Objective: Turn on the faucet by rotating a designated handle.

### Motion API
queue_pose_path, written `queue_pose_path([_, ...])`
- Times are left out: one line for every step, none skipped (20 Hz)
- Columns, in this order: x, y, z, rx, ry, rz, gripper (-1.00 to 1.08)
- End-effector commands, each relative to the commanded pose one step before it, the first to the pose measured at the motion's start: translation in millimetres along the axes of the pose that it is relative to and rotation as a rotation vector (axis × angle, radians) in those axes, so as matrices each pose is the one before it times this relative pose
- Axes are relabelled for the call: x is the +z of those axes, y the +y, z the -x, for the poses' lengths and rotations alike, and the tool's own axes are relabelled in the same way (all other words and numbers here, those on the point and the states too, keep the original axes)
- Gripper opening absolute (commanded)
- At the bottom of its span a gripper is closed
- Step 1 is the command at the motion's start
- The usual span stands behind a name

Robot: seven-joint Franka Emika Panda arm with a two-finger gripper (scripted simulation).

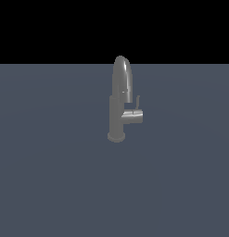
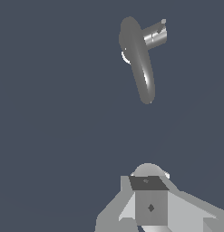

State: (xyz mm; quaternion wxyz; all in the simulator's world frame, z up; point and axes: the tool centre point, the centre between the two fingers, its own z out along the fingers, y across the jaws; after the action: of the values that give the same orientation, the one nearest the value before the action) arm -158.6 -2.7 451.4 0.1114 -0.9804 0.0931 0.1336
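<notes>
- On the flat grey-blue floor (image 1: 51, 185), the faucet (image 1: 117, 115) stands upright, its arched spout (image 1: 122, 76) rising above the body.
- The handle (image 1: 137, 102) points up from the side stub (image 1: 133, 117), on the exterior view's right.
- The gripper (image 2: 149, 199) sits well apart from the faucet; whether its jaws are open cannot be told.

no readable text, labels, brands, numbers or signs anywhere

Dull grey metal on the faucet (image 1: 117, 111), with pale highlights along the arched spout. Same grey on the thin handle (image 1: 137, 102). Flat slate blue-grey across the floor (image 1: 51, 176). Plain black beyond.
</notes>
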Motion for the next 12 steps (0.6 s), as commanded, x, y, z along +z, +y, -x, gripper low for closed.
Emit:
queue_pose_path([0.20, -0.11, -14.77, 0.03320, -0.03518, -0.03259, -1.00])
queue_pose_path([0.04, -0.08, -5.84, 0.01313, -0.01411, -0.01307, -1.00])
queue_pose_path([0.03, -0.08, -5.86, 0.01317, -0.01417, -0.01313, -1.00])
queue_pose_path([0.03, -0.08, -5.88, 0.01321, -0.01424, -0.01321, -1.00])
queue_pose_path([0.03, -0.08, -5.90, 0.01324, -0.01429, -0.01326, -1.00])
queue_pose_path([0.02, -0.08, -5.92, 0.01328, -0.01436, -0.01333, -1.00])
queue_pose_path([0.02, -0.08, -5.94, 0.01331, -0.01442, -0.01340, -1.00])
queue_pose_path([0.02, -0.08, -5.96, 0.01335, -0.01448, -0.01346, -1.00])
queue_pose_path([0.02, -0.08, -5.98, 0.01338, -0.01454, -0.01352, -1.00])
queue_pose_path([0.01, -0.07, -6.00, 0.01342, -0.01460, -0.01359, -1.00])
queue_pose_path([0.01, -0.07, -6.02, 0.01345, -0.01466, -0.01365, -1.00])
queue_pose_path([0.01, -0.07, -6.04, 0.01349, -0.01474, -0.01372, -1.00])
